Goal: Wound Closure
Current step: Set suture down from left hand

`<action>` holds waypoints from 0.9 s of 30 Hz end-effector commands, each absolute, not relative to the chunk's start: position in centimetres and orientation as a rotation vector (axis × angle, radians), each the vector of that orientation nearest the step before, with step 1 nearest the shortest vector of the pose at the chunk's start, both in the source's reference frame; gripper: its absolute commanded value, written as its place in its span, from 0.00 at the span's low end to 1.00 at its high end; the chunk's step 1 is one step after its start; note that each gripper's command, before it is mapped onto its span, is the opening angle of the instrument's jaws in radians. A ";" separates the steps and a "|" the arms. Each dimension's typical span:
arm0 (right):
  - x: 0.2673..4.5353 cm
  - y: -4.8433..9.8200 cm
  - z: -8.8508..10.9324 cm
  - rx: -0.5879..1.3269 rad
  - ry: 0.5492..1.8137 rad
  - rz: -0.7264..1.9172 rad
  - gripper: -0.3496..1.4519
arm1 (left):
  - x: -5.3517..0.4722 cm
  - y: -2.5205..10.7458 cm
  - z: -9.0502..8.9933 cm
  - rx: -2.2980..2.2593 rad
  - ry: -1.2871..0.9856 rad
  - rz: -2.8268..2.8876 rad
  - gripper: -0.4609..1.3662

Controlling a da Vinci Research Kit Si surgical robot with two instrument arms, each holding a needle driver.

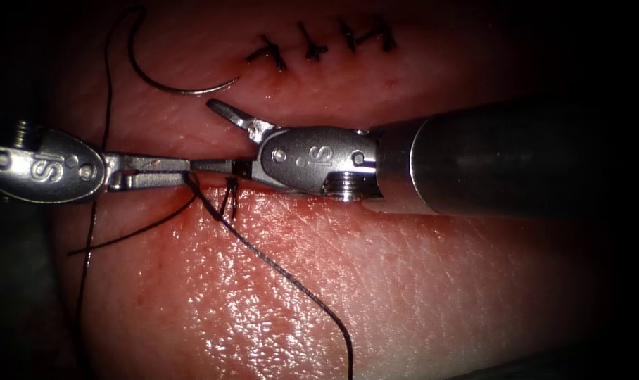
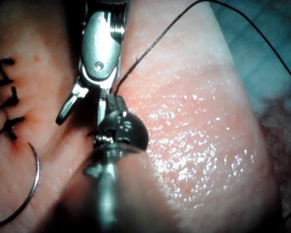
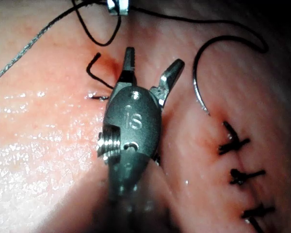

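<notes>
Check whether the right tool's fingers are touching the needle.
Apart. In the endoscope view the right tool, fingers open and holding nothing, sits below the needle, which lies free on the tissue with bare tissue between them. The left tool is shut on the thread.

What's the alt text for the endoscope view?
The right pincer is open at the cut, while the left pincer is shut on the thread. The curved needle lies free on the tissue, near four stitches.

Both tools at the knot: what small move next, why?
Probably close the right gripper on the dark thread by the knot: its jaws stand open there, the left gripper holds that thread, and the curved steel needle lies free on pink tissue.
</notes>
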State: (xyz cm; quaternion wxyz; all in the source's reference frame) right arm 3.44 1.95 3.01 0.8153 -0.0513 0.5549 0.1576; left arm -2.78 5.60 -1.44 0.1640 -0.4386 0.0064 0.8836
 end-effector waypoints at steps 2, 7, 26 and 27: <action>3.43 2.0 3.0 -0.103 1.184 0.333 0.80 | -2.78 5.6 -1.5 -1.251 0.015 2.519 0.06; 3.41 2.0 3.0 -0.105 1.188 0.339 0.80 | -2.77 5.6 -1.5 -1.253 0.013 2.520 0.06; 2.90 2.4 3.0 -0.127 1.163 0.389 0.79 | -3.31 4.8 -2.0 -1.174 -0.132 2.567 0.06; 2.85 2.4 3.0 -0.130 1.159 0.396 0.79 | -3.42 4.8 -2.0 -1.199 -0.134 2.564 0.06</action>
